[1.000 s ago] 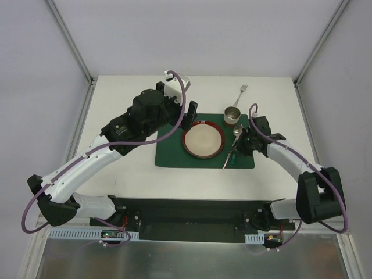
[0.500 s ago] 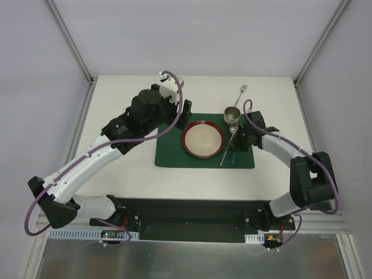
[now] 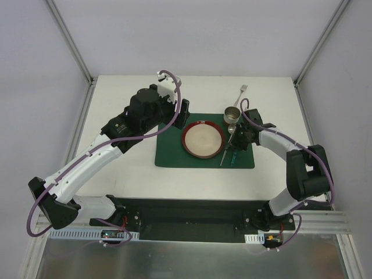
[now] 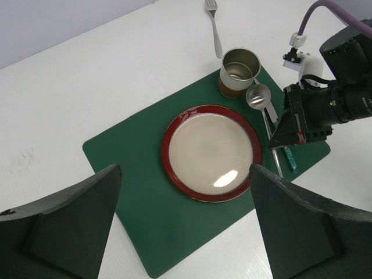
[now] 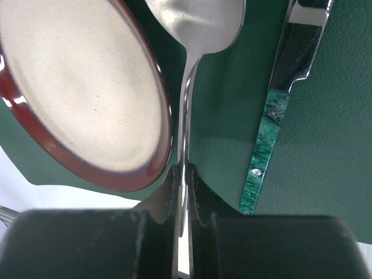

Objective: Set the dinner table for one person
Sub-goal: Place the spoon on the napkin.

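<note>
The dinner table (image 3: 128, 168) is a white top carrying a dark green placemat (image 3: 171, 152). A red-rimmed plate (image 3: 203, 139) sits at the mat's centre, with a metal cup (image 3: 232, 115) at its far right corner. My right gripper (image 3: 237, 139) is shut on a spoon (image 5: 186, 110), its handle pinched between the fingers (image 5: 165, 192), just right of the plate (image 5: 81, 99). A knife with a green handle (image 5: 264, 148) lies on the mat beside the spoon. My left gripper (image 3: 185, 111) hovers open above the mat's far left part, holding nothing.
A fork (image 3: 242, 92) lies on the table beyond the cup, off the mat. Metal frame rails (image 3: 78, 58) rise at the far corners. Both arm bases sit on the black strip (image 3: 186, 218) at the near edge.
My right gripper has carried the spoon slightly left, closer to the plate, and its elbow has swung in. The left gripper has pulled back a little to the left.
</note>
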{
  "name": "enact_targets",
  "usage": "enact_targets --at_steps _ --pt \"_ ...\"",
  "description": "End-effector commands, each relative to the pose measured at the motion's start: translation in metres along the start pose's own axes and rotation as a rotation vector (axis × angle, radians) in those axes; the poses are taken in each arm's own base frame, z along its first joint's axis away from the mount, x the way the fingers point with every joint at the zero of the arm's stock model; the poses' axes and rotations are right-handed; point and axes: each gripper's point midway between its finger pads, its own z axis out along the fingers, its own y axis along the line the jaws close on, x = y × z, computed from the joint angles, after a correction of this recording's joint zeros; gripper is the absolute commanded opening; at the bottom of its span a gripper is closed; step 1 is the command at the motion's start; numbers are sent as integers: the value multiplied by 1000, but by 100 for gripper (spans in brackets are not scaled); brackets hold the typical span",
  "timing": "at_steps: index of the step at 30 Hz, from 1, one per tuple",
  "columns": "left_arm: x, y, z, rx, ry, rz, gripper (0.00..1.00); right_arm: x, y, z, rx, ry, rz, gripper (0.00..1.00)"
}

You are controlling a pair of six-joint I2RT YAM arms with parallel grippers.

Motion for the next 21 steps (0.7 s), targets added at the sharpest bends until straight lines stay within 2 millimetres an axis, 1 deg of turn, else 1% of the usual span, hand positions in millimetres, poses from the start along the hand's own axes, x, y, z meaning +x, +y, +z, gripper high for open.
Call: enact_targets --at_steps 1,4,10,12,21 --pt "-14 2 -7 11 -64 -35 89 -7 10 -2 -17 -3 -20 1" --pt "-11 5 -5 5 -58 -38 89 -5 7 2 -4 8 -19 1" --pt "-6 9 -2 1 -46 -38 89 -6 8 8 -5 16 -12 1" --pt "-5 10 -1 -1 -41 -41 89 -4 5 11 0 22 -9 1" --pt "-5 13 -2 0 -47 -43 89 -3 3 16 5 31 1 1"
